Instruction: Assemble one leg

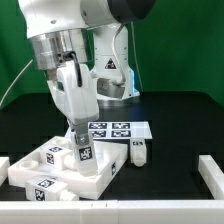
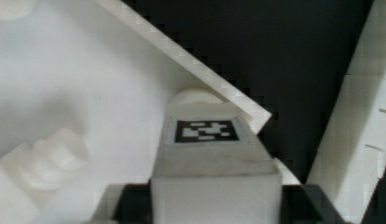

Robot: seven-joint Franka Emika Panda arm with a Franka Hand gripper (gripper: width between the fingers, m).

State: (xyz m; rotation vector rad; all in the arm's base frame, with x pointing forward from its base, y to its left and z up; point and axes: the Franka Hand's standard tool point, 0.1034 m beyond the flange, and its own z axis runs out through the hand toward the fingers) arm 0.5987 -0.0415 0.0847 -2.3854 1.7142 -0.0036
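Gripper [image 1: 77, 141] stands over the slab [image 1: 100, 176], jaws pinching the leg [image 1: 82, 154] upright. This looks like the seating step, so the next move calls for opening the jaws and releasing the leg. The exterior view alone shows a spare leg [image 1: 138, 151] lying off the slab's edge on the exterior view's right. The wrist view alone gives the held leg [image 2: 209, 150] close against the slab's edge [image 2: 163, 55], contact unclear.

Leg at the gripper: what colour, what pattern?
White; the leg bears a black-and-white square tag, clearest in wrist view.
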